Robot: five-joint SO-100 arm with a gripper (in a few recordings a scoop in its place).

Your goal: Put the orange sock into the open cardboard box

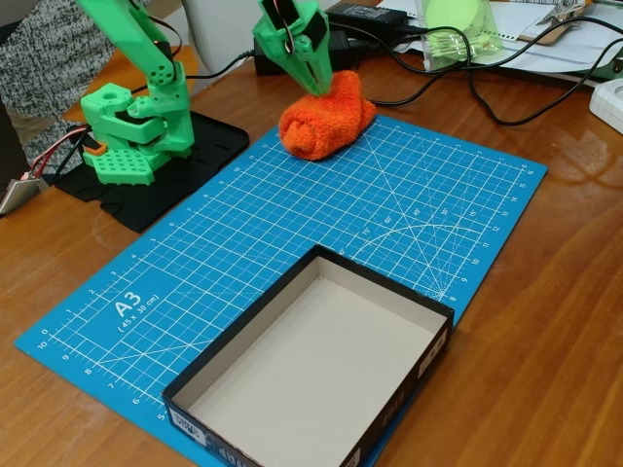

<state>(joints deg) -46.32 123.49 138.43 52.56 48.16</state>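
Open cardboard box [428, 352] nearest, bare inside; jaws pressing on orange sock [326, 122] beyond.

sock [326, 122] on mat [389, 204], behind box [311, 379].

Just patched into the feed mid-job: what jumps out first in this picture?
The orange sock stands out first, bunched at the far edge of the blue cutting mat, with the green gripper pressing into its top. Next is the box, open and holding nothing, at the mat's near edge, well apart from the sock. The arm's green base sits on a black plate at the far left.
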